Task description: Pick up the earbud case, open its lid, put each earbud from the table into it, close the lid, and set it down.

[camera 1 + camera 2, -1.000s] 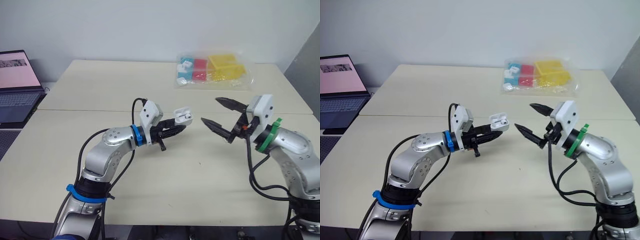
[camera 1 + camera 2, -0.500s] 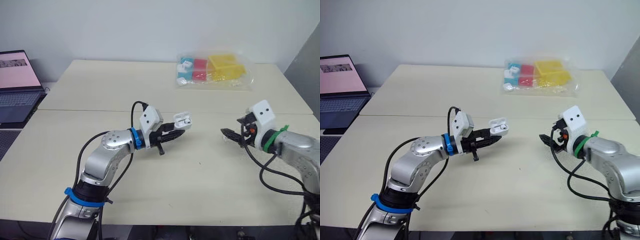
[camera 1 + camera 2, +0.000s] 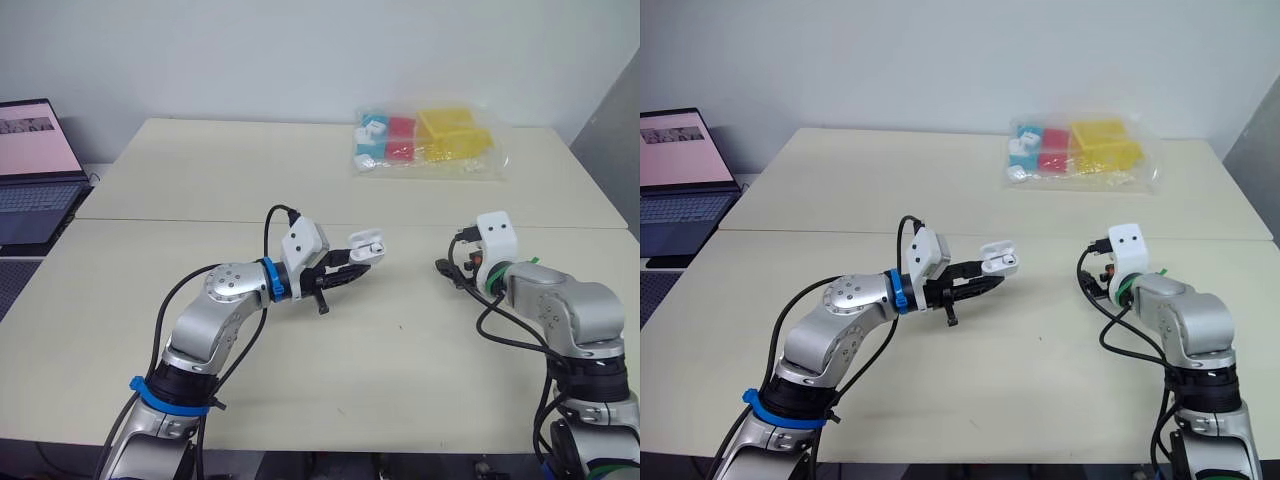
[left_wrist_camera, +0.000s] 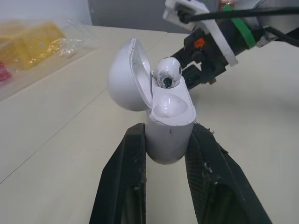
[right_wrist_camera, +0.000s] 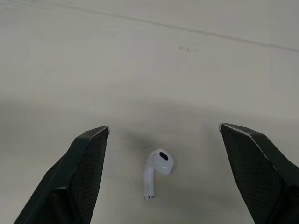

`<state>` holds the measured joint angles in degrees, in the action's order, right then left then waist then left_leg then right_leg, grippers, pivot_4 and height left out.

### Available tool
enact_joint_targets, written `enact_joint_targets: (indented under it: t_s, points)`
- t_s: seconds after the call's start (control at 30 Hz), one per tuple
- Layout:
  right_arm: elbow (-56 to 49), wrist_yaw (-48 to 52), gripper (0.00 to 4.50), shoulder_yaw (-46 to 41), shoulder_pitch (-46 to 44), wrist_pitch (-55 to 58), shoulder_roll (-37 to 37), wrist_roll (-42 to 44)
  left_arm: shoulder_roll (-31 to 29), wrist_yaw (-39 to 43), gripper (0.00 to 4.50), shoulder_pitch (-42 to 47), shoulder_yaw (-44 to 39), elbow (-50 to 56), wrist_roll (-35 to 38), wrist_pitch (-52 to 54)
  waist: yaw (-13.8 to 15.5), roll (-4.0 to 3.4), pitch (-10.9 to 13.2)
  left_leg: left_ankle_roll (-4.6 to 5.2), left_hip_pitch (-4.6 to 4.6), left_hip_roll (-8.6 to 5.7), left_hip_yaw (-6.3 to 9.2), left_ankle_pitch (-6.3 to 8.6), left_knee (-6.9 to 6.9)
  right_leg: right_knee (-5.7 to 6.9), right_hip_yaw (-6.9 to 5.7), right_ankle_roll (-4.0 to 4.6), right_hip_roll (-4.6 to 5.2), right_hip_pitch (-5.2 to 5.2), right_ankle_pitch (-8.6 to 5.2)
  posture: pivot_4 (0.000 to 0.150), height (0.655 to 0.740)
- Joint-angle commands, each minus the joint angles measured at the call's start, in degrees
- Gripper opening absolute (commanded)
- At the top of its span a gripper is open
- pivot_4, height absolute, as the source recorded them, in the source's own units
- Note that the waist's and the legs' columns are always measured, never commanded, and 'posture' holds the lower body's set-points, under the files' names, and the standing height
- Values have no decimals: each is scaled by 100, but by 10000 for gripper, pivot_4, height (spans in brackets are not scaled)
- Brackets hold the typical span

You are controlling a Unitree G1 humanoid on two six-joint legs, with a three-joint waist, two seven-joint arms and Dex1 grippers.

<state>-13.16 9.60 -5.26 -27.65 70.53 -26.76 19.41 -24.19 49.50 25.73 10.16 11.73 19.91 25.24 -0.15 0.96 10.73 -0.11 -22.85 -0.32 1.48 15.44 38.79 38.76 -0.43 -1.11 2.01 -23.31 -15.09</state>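
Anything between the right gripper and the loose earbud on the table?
Nothing. In the right wrist view, bare table separates the open right gripper from the earbud lying ahead of it.

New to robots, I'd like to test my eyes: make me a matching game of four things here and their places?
1 earbud case
2 loose earbud
3 laptop
4 plastic bag

A flat on the table between the right gripper's open fingers
B far across the table, coloured blocks inside
C clamped in the left gripper, lid open
D left of the table, screen lit

Pairs: 1-C, 2-A, 3-D, 4-B
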Motion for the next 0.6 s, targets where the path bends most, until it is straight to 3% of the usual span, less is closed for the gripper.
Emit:
enact_joint_targets:
  t_s: [0.03, 0.37, 0.6]
  points:
    - [-31, -42, 39473, -55, 21, -187, 33, -133, 17, 9, 7697, 12, -3, 172, 3, -150, 0, 0, 0, 0, 0, 0, -1, 0, 0, 0, 0, 0, 0, 0, 0, 1500, 7400]
    - [154, -157, 39473, -216, 172, -187, 384, -304, 23, -25, 7697, 7, 0, 193, 20, -143, -2, 0, 0, 0, 3, 1, -1, 0, 0, 3, -1, 0, 0, 0, 0, 1500, 7400]
    - [294, -170, 16426, -195, 188, -265, 479, -392, 24, -52, 7697, -11, 17, 238, 12, -120, -7, 0, 0, 0, 3, 1, 0, 0, 0, 3, -1, 0, -3, 0, 0, 1500, 7400]
